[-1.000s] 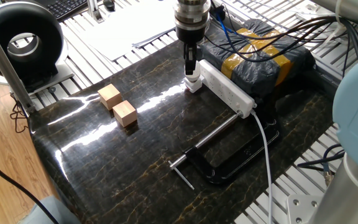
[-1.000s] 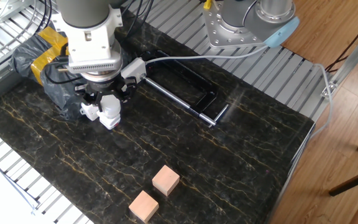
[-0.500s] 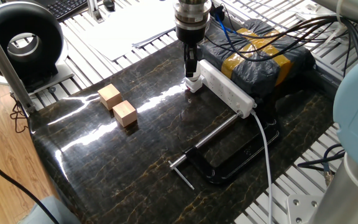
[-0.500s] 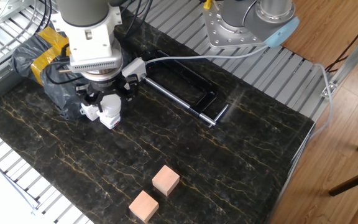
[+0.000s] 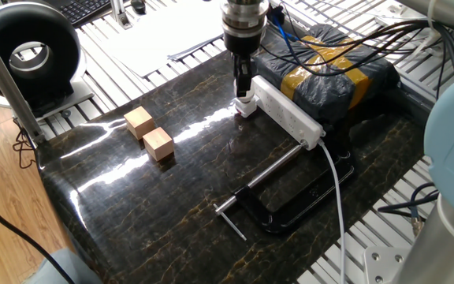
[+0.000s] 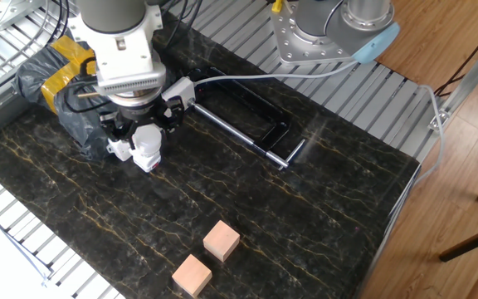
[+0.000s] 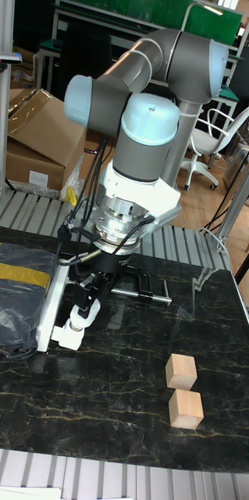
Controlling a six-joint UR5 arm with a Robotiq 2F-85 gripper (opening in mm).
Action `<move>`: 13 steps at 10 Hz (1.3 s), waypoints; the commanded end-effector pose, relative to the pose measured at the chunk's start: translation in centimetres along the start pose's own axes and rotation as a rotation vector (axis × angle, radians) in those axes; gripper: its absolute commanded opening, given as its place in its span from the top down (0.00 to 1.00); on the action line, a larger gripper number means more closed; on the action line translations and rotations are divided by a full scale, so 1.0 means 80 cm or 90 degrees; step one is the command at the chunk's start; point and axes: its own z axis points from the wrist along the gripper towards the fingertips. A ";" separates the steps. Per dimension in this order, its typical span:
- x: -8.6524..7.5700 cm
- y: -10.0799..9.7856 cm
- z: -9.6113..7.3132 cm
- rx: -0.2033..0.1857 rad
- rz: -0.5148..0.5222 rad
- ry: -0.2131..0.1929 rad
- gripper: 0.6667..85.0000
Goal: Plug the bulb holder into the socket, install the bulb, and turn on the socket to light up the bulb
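— Where did the bulb [image 6: 148, 143] sit?
— Smooth, white and round-topped, it stood at the end of the long white socket [image 5: 286, 112], near the glossy dark marble bench's [image 5: 187, 189] far edge.
— And the hand [image 6: 143, 133]?
— Its dark fingers were open around the bulb. Two tan wooden cubes [image 5: 150, 134] lay close together.

Wood floor [image 6: 463, 166], cardboard boxes [image 7: 38, 137], white office chair [image 7: 218, 133], green board [image 7: 218, 19]
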 end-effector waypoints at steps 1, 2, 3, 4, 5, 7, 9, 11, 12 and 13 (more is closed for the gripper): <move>-0.003 -0.006 -0.002 0.015 -0.107 -0.004 0.30; -0.004 -0.005 -0.002 0.015 -0.150 -0.003 0.29; -0.002 0.002 -0.003 0.003 -0.184 -0.001 0.29; 0.001 0.010 -0.005 -0.011 -0.217 0.003 0.28; 0.005 0.015 -0.008 -0.018 -0.237 0.009 0.28; 0.000 0.007 -0.008 0.004 -0.310 0.008 0.27; -0.007 0.005 -0.006 0.016 -0.392 0.008 0.24; -0.011 0.007 -0.004 0.017 -0.451 0.013 0.22; -0.010 0.014 -0.001 0.008 -0.487 0.021 0.22; -0.007 0.014 0.001 0.008 -0.524 0.037 0.22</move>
